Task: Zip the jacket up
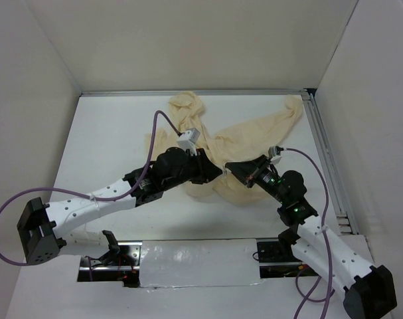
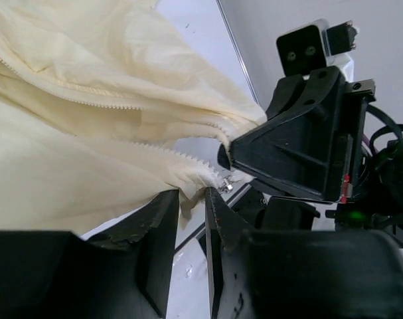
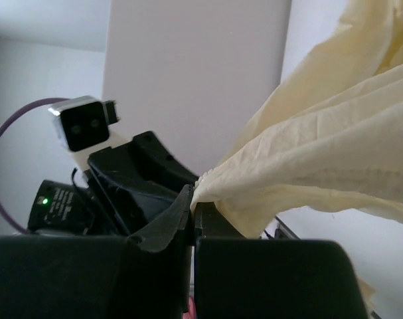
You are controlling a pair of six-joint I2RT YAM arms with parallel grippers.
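Jacket of thin, wrinkled cream fabric point(image 1: 254, 136) lies spread on the white table point(image 1: 108, 133), reaching from the far edge toward the middle. 1 bunched part sits near the back wall and another stretches toward the far right corner. Its near edge is lifted off the table where the 2 black grippers meet at the centre.

The left gripper point(image 1: 216, 174) comes in from the left. In its wrist view, its jaws point(image 2: 188, 196) stand close together with only a narrow gap, and the bottom edge of the jacket point(image 2: 88, 100) is between the open tips, not gripped. 2 rows of pale zipper teeth point(image 2: 158, 154) run across the cloth and converge toward that end. A small silver metal piece point(image 2: 226, 187) shows just beside the left fingertips.

The right gripper point(image 1: 230, 168) comes in from the right, almost touching the left one. Its wrist view shows its jaws point(image 3: 192, 199) pressed together on a gathered fold of the jacket point(image 3: 334, 153), which hangs up and away to the right. From the left wrist, the right gripper point(image 2: 224, 156) is clamped on the cloth just above the zipper end.
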